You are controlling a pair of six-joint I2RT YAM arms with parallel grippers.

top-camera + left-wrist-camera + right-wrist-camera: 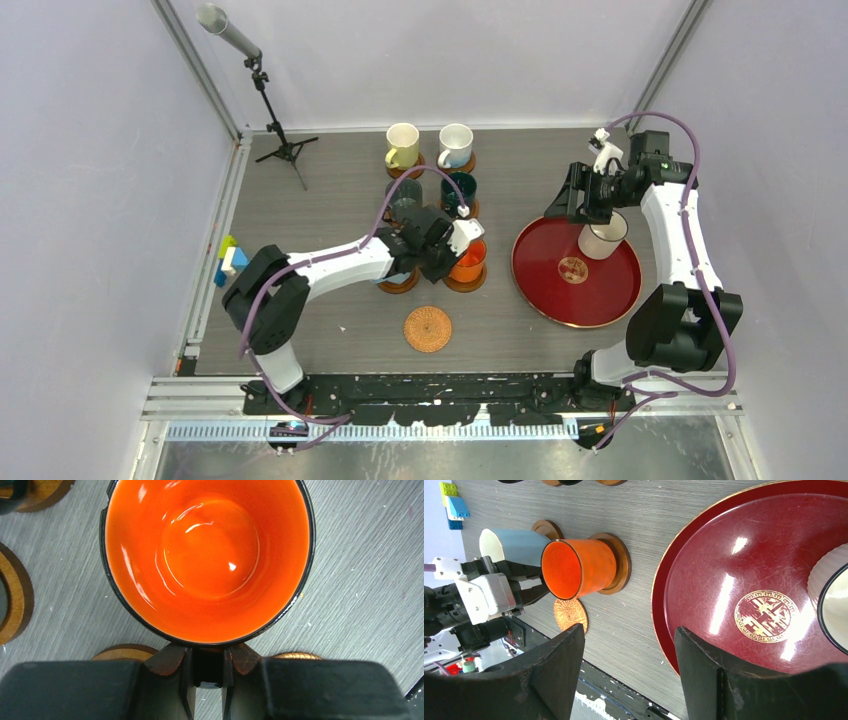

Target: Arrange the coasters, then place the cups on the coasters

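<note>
The orange cup (pixel 207 560) stands on a brown wooden coaster (pixel 618 562). My left gripper (pixel 207 667) is shut on the cup's dark handle, and the top view shows it at the cup's left side (pixel 455 248). A white-and-light-blue cup (pixel 516 545) sits just left of the orange one, partly under my left arm. The yellow cup (pixel 402 144), white cup (pixel 456 143), grey-teal cup (pixel 405 190) and dark green cup (pixel 460 188) each rest on a wooden coaster. The woven coaster (pixel 428 329) lies bare. My right gripper (pixel 628 635) is open over the tray, next to the cream cup (pixel 603 236).
The cream cup stands in a large red round tray (pixel 560 290) on the right. A microphone on a tripod (pixel 285 150) stands at the back left. Coloured toy blocks (pixel 228 262) lie at the table's left edge.
</note>
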